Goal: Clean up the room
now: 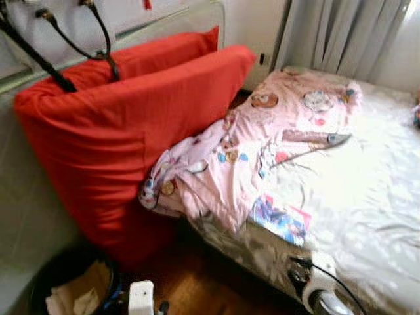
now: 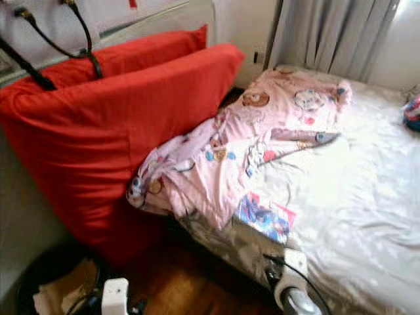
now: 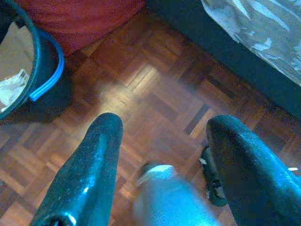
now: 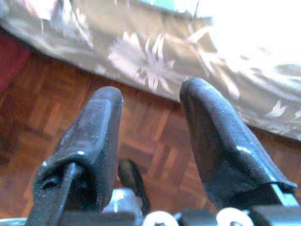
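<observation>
A crumpled pink blanket (image 1: 249, 151) with cartoon prints lies across the near corner of the bed (image 1: 367, 190) and hangs over its edge. A colourful printed sheet (image 1: 282, 220) sticks out from under it. Two large red cushions (image 1: 125, 131) lean against the wall beside the bed. Both arms hang low and hold nothing. My left gripper (image 3: 164, 155) is open above the parquet floor (image 3: 155, 89). My right gripper (image 4: 150, 132) is also open, over the floor next to the bed's flowered sheet (image 4: 155, 56).
A dark bin (image 1: 72, 285) with a blue handle, holding crumpled paper, stands on the floor below the cushions. Black cables (image 1: 72, 39) hang over the cushions' top. Grey curtains (image 1: 341, 33) close off the far side. A narrow strip of floor runs between cushions and bed.
</observation>
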